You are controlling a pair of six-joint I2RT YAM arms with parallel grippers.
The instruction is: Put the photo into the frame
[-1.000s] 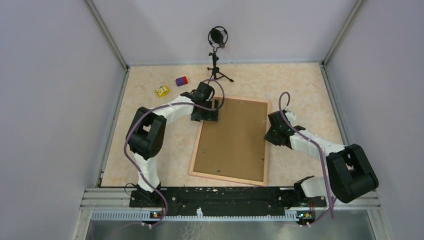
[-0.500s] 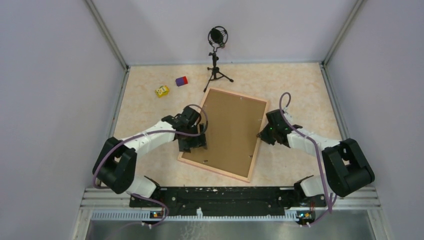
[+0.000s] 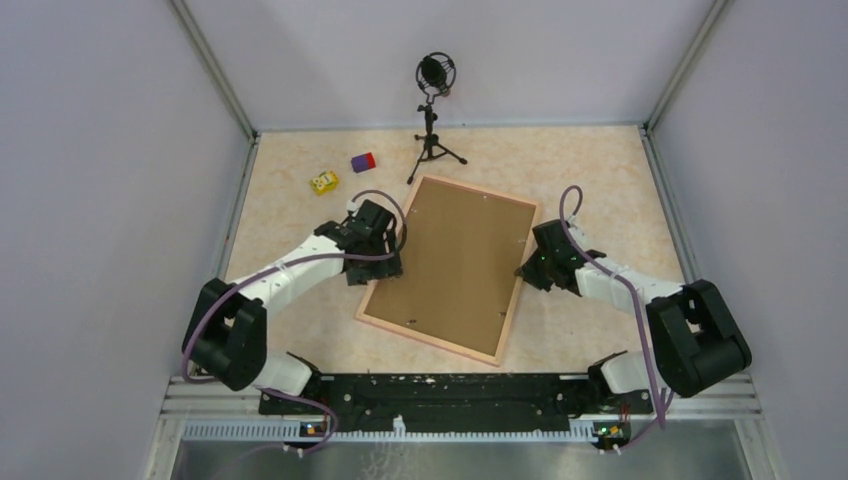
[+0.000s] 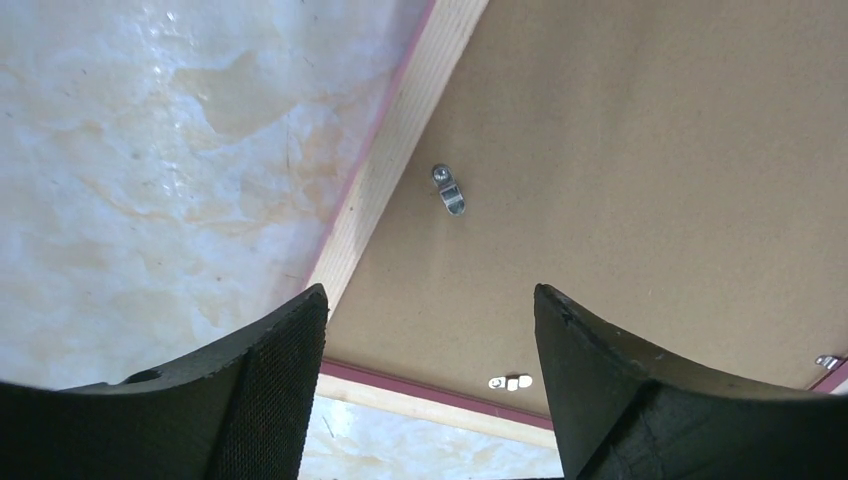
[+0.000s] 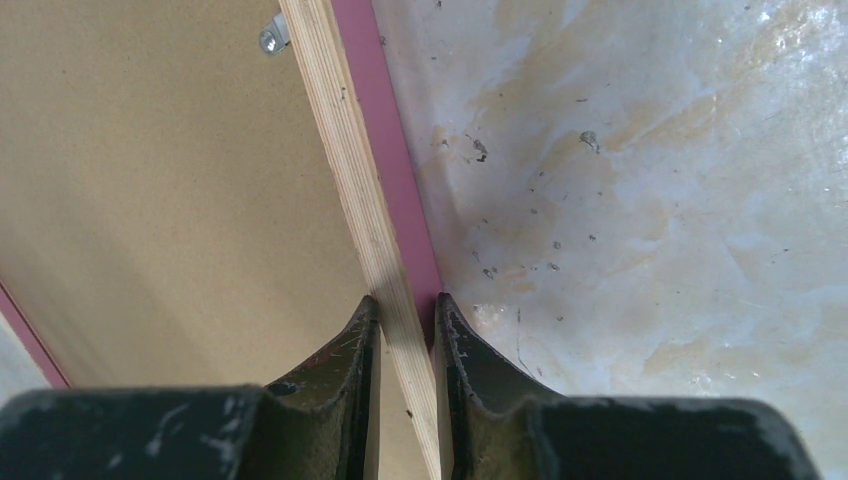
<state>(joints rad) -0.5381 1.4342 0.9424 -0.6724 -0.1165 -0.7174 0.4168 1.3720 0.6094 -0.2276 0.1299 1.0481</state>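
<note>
Right jaws clamped narrow on the right rail of the frame [image 5: 340, 150]; left jaws hung spread wide over its left edge.

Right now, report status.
Left gripper open over frame, left edge. Right gripper shut on right rail. Frame face down, backing board up. Photo not in view.

Right gripper [image 5: 405, 312], lower centre: its two dark fingers [image 5: 355, 360] pinch the frame [image 5: 335, 150] by its rail. The rail, pale wood inside and pink outside, runs down from top centre between them. Left: brown backing board [image 5: 150, 180], with a metal clip [image 5: 270, 38] at upper left. Right: marbled table [image 5: 640, 200], lightly speckled.
</note>
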